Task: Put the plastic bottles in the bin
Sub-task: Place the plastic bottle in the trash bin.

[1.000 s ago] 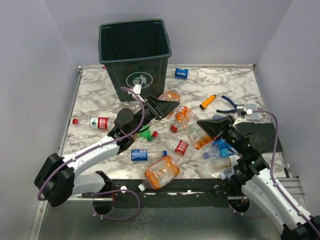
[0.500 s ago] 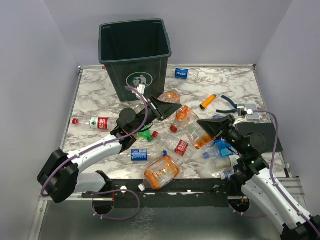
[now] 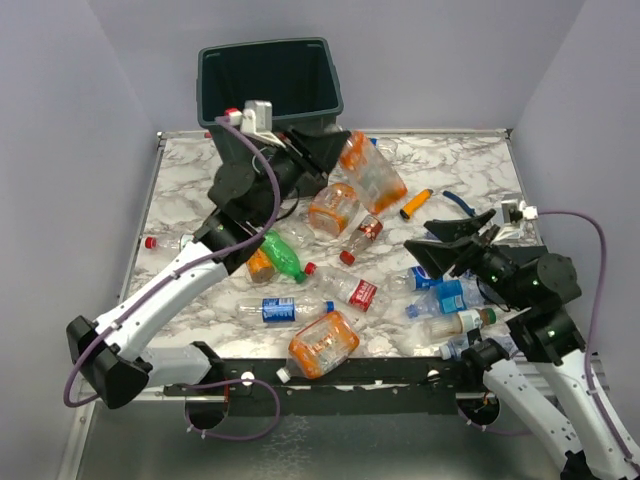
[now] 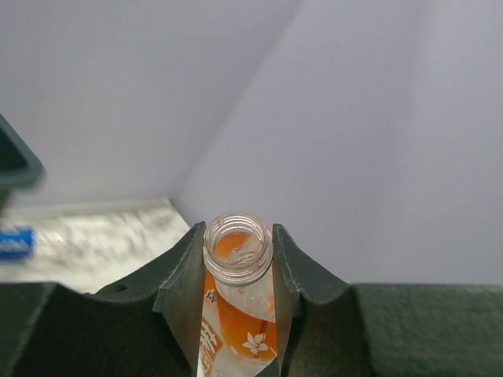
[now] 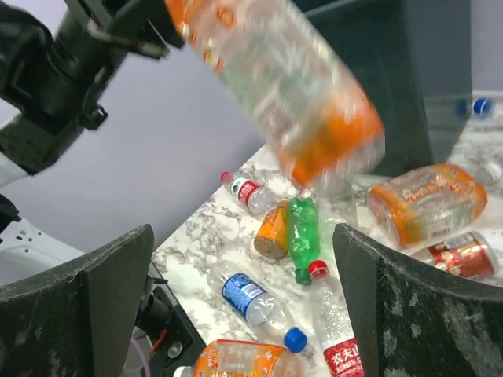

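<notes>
Right wrist view: clear plastic bottle with red cap and red label [image 5: 330, 330]. White Chinese characters on the label, 农夫山 legible; the rest is cut off by the frame edge.

Clear plastic bottle with blue cap and blue label [image 5: 255, 302]: white print present, too small to read.

Left wrist view: capless clear plastic bottle with orange label [image 4: 236, 314]. White flower emblem on the label, and beside it a fragment of white lettering, not legible.

Top view: no print resolves.
</notes>
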